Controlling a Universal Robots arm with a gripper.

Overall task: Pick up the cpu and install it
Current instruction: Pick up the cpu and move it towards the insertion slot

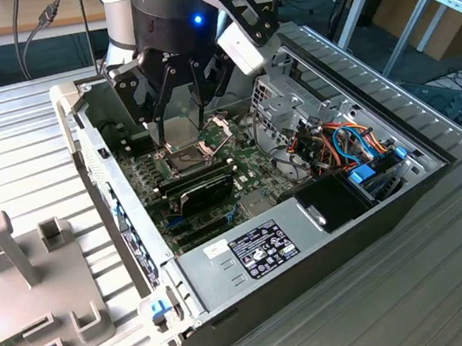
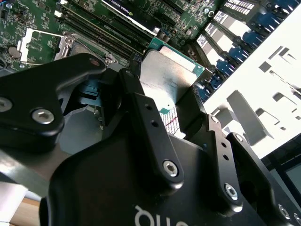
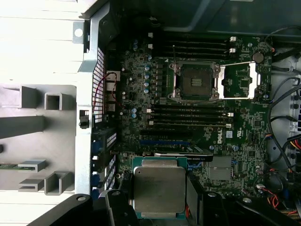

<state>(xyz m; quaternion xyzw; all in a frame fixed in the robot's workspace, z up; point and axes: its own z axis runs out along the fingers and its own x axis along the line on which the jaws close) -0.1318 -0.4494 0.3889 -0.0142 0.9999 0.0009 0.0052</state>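
The cpu [image 3: 159, 188] is a flat square chip with a dull silver top, and it sits between my fingers [image 2: 141, 108], shown in both wrist views. My gripper [image 3: 160, 203] is shut on the cpu [image 2: 169, 77] by its two opposite edges. In the exterior view my gripper [image 1: 179, 122] hangs inside the open computer case, just above the motherboard [image 1: 251, 166]. The empty socket [image 3: 194, 81] lies open on the board, its hinged metal frame [image 3: 239, 81] folded to the side. The cpu is held above the board and apart from the socket [image 1: 186, 158].
A black expansion card [image 1: 204, 192] and memory slots [image 3: 188, 115] lie beside the socket. The case's metal walls [image 1: 102, 174] ring the board. Coloured cables [image 1: 339, 145] and a grey power supply [image 1: 259, 251] sit toward the exterior view's right. A grey fixture [image 1: 22, 280] stands outside the case.
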